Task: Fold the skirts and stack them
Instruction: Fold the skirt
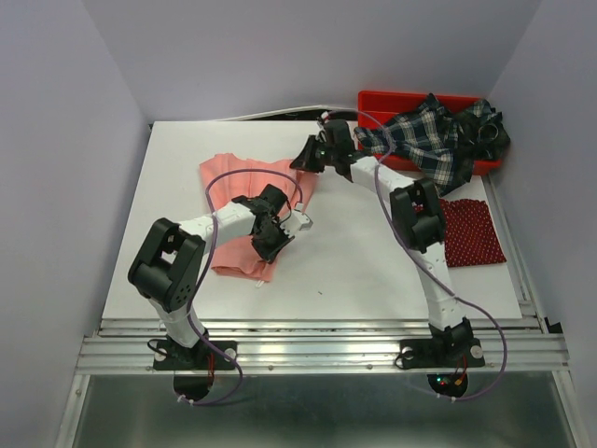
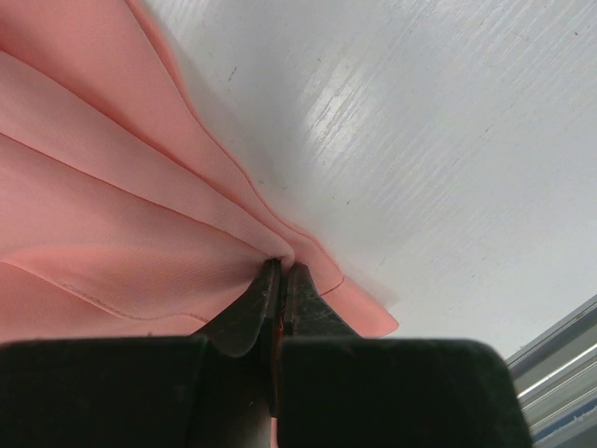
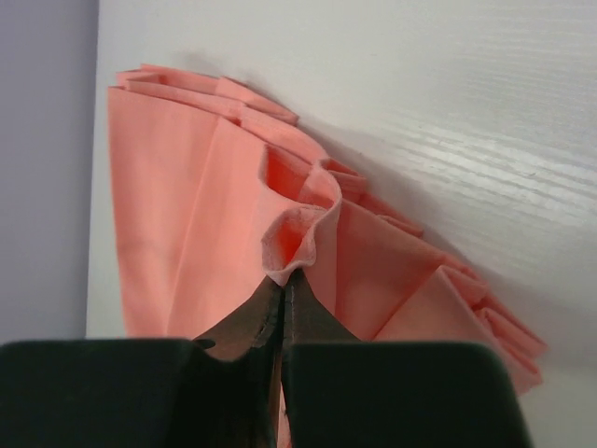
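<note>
The salmon-pink skirt [image 1: 244,191] lies on the white table at centre left, partly gathered. My left gripper [image 1: 268,241] is shut on its near edge; in the left wrist view [image 2: 282,271] the cloth [image 2: 112,215] is pinched between the closed jaws. My right gripper [image 1: 304,159] is shut on the skirt's far right edge; in the right wrist view [image 3: 284,278] a curled hem [image 3: 298,233] sticks out of the closed jaws. The dark red dotted skirt [image 1: 471,233] lies flat at the right. The navy-and-white plaid skirt [image 1: 434,135] is bunched over the bin.
A red plastic bin [image 1: 378,101] stands at the back right corner under the plaid skirt. Grey walls close in the left, back and right. A metal rail [image 1: 317,350] runs along the table's near edge. Purple cables loop beside both arms.
</note>
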You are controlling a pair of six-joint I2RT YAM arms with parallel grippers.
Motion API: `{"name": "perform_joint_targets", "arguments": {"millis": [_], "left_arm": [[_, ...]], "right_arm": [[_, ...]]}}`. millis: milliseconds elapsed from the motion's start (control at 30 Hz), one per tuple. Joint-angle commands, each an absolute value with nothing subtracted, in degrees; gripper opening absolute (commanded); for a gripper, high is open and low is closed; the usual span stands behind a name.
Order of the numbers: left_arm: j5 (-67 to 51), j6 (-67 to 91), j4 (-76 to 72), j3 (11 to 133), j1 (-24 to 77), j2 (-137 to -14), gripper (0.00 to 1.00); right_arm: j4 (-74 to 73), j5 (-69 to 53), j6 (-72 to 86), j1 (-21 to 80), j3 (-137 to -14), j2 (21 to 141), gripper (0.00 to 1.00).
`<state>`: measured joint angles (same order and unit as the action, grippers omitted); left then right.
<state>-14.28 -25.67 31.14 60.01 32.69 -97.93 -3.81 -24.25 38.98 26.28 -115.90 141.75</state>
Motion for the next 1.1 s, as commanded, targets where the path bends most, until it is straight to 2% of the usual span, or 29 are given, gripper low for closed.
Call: {"name": "perform_joint_targets", "arguments": {"millis": [0, 233, 400, 667, 767, 800, 867, 900, 967, 1000, 1067], "left_arm": [[-10.9, -26.6, 35.9, 56.4, 32.9, -102.7, 0.07], [-10.3, -26.4, 35.8, 56.3, 32.9, -104.0, 0.06], [-10.3, -26.4, 35.9, 56.3, 32.9, -104.5, 0.06], [-10.5, -26.5, 35.9, 56.3, 32.9, -104.7, 0.08], [-10.5, -26.5, 36.1, 56.4, 32.9, -103.9, 0.19], [-10.7, -26.5, 36.2, 56.4, 32.9, -103.5, 0.24], [-12.4, -26.9, 37.0, 57.4, 32.9, -101.7, 0.34], [-13.0, -26.8, 37.9, 57.9, 32.9, -100.6, 0.40], [-16.1, -26.0, 38.9, 60.4, 33.0, -96.7, 0.46], [-17.2, -25.6, 40.2, 61.5, 32.9, -95.1, 0.51], [-20.4, -25.4, 41.5, 65.1, 32.9, -90.8, 0.55]], "right_arm": [[-0.8, -24.7, 38.4, 24.8, -113.1, 128.3, 0.01], [-4.1, -20.2, 38.6, 21.4, -99.7, 118.3, 0.01], [-4.0, -20.5, 35.6, 20.8, -91.1, 117.9, 0.01], [-3.2, -15.2, 34.8, 20.8, -94.0, 127.5, 0.01], [-3.2, -12.7, 32.7, 20.8, -96.8, 130.0, 0.01], [-3.9, -12.4, 31.6, 20.8, -97.9, 130.3, 0.04], [-5.8, -12.2, 29.8, 20.8, -100.4, 130.7, 0.24], [-7.3, -12.5, 28.2, 20.8, -102.2, 130.1, 0.38], [-7.6, -13.4, 26.1, 20.8, -103.1, 128.6, 0.63], [-7.7, -15.1, 25.3, 20.8, -103.6, 127.7, 0.66], [-8.0, -17.1, 24.3, 20.8, -105.6, 125.4, 0.70]]}}
